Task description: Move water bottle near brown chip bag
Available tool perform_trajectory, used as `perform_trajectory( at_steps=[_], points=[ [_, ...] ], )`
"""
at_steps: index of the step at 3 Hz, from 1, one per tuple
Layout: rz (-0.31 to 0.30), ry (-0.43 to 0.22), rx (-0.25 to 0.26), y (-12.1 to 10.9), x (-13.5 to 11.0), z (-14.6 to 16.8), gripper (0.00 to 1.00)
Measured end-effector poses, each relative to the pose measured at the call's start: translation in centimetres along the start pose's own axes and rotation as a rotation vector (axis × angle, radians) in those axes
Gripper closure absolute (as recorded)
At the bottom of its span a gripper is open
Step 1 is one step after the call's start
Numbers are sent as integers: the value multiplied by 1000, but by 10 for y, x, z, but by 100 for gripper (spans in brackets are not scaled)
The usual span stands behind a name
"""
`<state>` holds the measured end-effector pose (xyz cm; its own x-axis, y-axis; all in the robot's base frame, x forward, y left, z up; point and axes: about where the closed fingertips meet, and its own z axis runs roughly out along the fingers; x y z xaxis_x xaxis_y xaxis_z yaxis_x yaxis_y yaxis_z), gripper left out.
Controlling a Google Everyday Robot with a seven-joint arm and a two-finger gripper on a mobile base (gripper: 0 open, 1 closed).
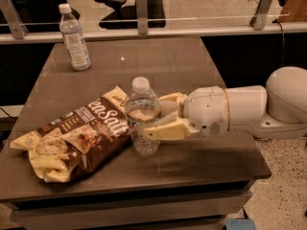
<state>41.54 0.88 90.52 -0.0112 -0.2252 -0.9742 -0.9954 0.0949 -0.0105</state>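
Note:
The water bottle [142, 115], clear with a white cap, stands upright on the dark table [192, 66], its left side touching the right edge of the brown chip bag [79, 134]. The bag lies flat at the table's front left, with white "Sea Salt" lettering facing up. My gripper [153, 117] reaches in from the right on a white arm [240, 109]. Its cream fingers [168, 130] are open around the bottle's body, one in front and one behind.
A slimmer bottle with a tall white-and-blue label [74, 37] stands at the table's back left. A glass rail with metal posts [141, 8] runs behind the table. The table's front edge [144, 186] is close below the bag and the bottle.

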Motion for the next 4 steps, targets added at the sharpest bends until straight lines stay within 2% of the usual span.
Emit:
perform_trajectory(
  at_steps=[2,3,4],
  points=[
    [-14,15,-19,3,-3,2,12],
    [0,23,-26,7,1,3,0],
    [9,28,-28,8,4,3,0]
  ],
)
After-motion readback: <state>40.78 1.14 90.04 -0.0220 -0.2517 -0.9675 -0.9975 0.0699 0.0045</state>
